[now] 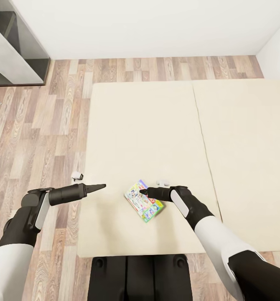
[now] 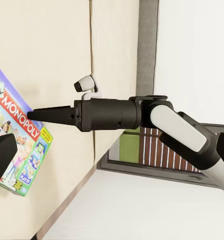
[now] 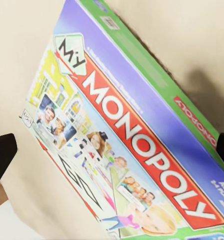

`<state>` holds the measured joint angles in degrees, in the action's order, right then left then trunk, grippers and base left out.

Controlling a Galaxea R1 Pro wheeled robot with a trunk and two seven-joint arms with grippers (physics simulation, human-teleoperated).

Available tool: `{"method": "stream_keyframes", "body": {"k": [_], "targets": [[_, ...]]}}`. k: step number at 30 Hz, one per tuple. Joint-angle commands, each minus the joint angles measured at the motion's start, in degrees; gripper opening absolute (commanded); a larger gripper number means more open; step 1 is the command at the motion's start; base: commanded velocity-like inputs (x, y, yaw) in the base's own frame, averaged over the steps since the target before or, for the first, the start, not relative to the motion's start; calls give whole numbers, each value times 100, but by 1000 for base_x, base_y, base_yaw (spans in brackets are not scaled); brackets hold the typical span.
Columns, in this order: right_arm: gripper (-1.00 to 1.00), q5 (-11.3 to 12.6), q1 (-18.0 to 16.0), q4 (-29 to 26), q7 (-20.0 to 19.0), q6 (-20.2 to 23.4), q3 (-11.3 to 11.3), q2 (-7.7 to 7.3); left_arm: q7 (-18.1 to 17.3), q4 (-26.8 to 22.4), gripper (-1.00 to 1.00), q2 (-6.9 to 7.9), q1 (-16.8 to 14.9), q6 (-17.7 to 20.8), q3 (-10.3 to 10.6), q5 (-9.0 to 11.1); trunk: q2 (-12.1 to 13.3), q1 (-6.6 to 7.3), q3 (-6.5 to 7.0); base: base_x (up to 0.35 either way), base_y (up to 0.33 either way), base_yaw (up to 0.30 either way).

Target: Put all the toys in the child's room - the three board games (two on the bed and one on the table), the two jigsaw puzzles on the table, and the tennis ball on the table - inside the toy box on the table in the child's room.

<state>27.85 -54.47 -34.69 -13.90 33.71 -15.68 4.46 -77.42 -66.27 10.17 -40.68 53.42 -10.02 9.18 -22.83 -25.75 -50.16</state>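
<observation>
From the head view, a single board game (image 1: 144, 201) lies flat on the cream bed (image 1: 156, 138), near its front edge, with the right gripper (image 1: 143, 192) poised right over the box and the left gripper (image 1: 101, 186) well apart from it, reaching in over the bed's left edge. The right wrist view adds the cover: a red "My Monopoly" banner, a green side and cartoon figures, with the dark fingers (image 3: 2, 152) set wide, one at each side of the box and not closed on it. The left wrist view shows the right arm side-on; whether the left fingers are wide or narrow I cannot tell. Around the bed runs wood-plank floor (image 1: 44, 125), white walls and a dark cabinet (image 1: 14, 46) in the far left corner.
</observation>
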Motion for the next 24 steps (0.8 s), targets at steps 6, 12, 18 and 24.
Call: {"method": "stream_keyframes", "body": {"k": [6,12,18,24], "targets": [[100,12,-3,3,-5,29,7,-2,-11,0,100,2,-1,55,0,13,-9,-3,-6,0,30,0],[100,18,-3,11,0,30,11,-6,-17,0,100,3,-1,55,0,13,-9,-3,-6,0,25,0],[100,14,-3,17,33,37,5,-11,-18,0,100,3,-1,55,0,13,-9,-3,-6,0,18,0],[100,11,-3,23,30,54,4,-24,-18,0,100,3,-1,55,0,17,-9,-3,-6,0,4,0]]}}
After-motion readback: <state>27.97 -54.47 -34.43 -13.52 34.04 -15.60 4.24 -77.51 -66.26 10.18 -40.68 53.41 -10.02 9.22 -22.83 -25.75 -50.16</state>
